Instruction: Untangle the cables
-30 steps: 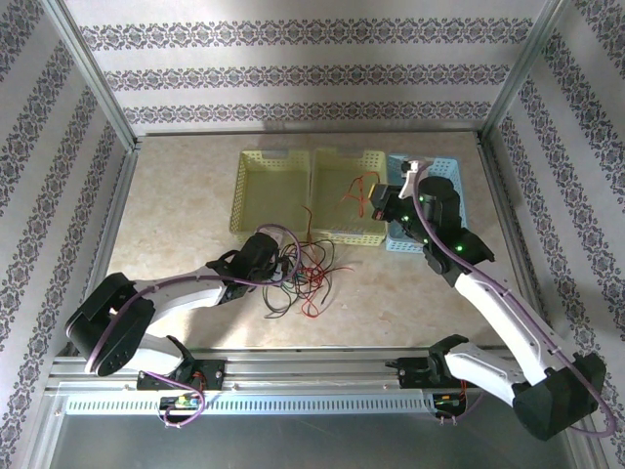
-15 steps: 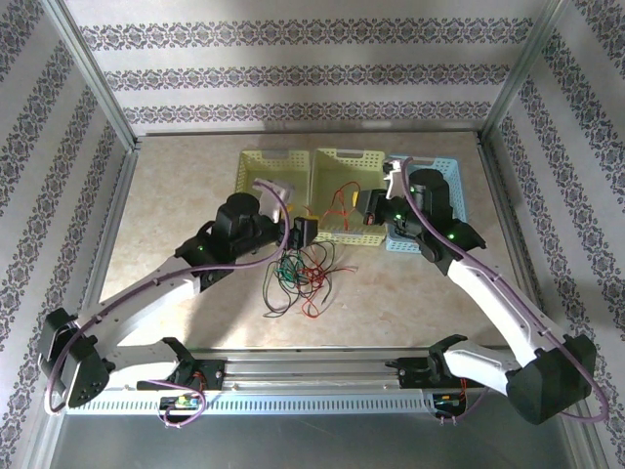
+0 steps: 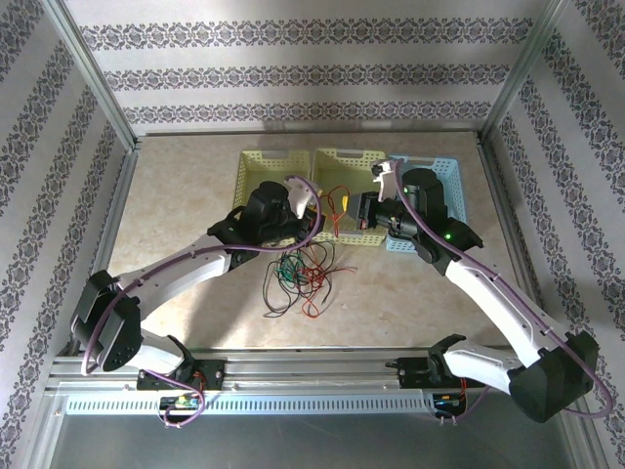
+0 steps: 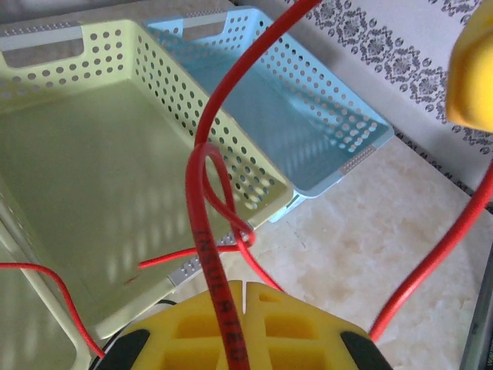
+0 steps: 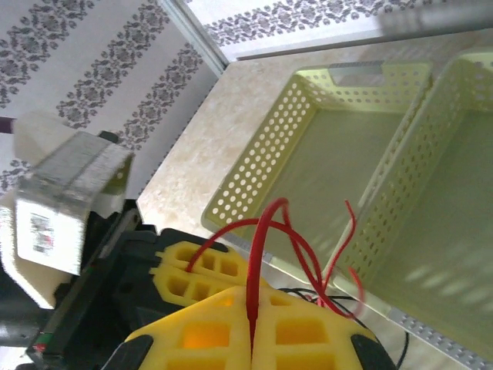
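A loose tangle of red, black and green cables (image 3: pixel 298 278) lies on the table in front of the baskets. One red cable (image 3: pixel 339 197) rises from it and loops in the air over the middle basket's front rim. My left gripper (image 3: pixel 319 208) is shut on that red cable (image 4: pixel 202 193), which runs down across its closed yellow fingers (image 4: pixel 245 289). My right gripper (image 3: pixel 363 211) faces it from the right, a few centimetres away. The right gripper (image 5: pixel 253 308) is shut too, with the red cable (image 5: pixel 262 231) pinched in its seam and arching over to the left gripper's fingers (image 5: pixel 196 270).
Three perforated baskets stand in a row at the back: a yellow one (image 3: pixel 264 181), a middle yellow one (image 3: pixel 347 161) and a blue one (image 3: pixel 449 176). In the left wrist view the yellow basket (image 4: pixel 92 154) and the blue basket (image 4: pixel 308 116) lie just beyond the jaws.
My left arm swung up and right from the tangle to the red cable at the middle basket, opened wide on the way, then shut on it. The right gripper drifted slightly left, still shut.
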`<state>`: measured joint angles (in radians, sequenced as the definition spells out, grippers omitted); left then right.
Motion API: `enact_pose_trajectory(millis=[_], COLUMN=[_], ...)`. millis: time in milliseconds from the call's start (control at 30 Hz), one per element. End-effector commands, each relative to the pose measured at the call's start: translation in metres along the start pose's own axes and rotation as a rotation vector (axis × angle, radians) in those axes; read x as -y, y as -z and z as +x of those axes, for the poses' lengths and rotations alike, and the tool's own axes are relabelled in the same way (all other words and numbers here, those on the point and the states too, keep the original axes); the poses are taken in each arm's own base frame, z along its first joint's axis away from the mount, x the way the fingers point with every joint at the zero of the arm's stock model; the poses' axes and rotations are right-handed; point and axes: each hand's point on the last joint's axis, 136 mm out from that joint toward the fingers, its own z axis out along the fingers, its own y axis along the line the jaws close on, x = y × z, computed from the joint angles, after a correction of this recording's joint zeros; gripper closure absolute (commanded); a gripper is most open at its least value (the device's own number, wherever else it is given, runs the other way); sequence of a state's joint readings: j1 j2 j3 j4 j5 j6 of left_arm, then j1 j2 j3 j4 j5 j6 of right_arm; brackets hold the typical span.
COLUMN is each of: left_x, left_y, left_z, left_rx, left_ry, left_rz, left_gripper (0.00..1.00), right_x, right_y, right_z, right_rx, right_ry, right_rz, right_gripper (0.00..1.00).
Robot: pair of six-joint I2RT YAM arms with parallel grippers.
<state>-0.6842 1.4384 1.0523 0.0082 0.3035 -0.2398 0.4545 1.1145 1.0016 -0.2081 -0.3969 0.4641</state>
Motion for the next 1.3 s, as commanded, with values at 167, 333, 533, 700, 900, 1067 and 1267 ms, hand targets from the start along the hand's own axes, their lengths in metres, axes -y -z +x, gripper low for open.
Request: enact_pose_trajectory(millis=[167,333,533,700,900,1067,1267], left_x=[0.023,0.041,0.061,0.051,0.04,0.037,0.021], left_y=[0.055,0.079,0.1,0.126,0.155,0.151,0.122], left_z=[-0.063,-0.076,-0.089,-0.102,-0.112,-0.106,-0.096], left_rx=[0.264,0.332,0.36,0.437,0.517,0.504,0.433], left_ry=[0.072,0.126,0.127,0.111,0.102,0.101,0.152], left_rz=[0.129,0.262,0.394,0.367,0.342,0.336,0.297], left_gripper=[1.0,1.0,1.0,1.0,1.0,1.0,0.67], right_x=[0.061,0.087,0.113,0.147,0.181,0.189,0.181], right_y=[0.031,0.035,0.041,0.067,0.096,0.107,0.106], right_z=[-0.017,-0.011,-0.003,0.004,0.018,0.019,-0.007], right_rx=[0.149,0.138,0.118,0.138,0.178,0.185,0.23], right_ry=[-0.034,-0.094,-0.133,-0.2,-0.315,-0.321,-0.294], right_rz=[0.344,0.428,0.555,0.724,0.848,0.889,0.786], right_gripper=[1.0,1.0,1.0,1.0,1.0,1.0,1.0])
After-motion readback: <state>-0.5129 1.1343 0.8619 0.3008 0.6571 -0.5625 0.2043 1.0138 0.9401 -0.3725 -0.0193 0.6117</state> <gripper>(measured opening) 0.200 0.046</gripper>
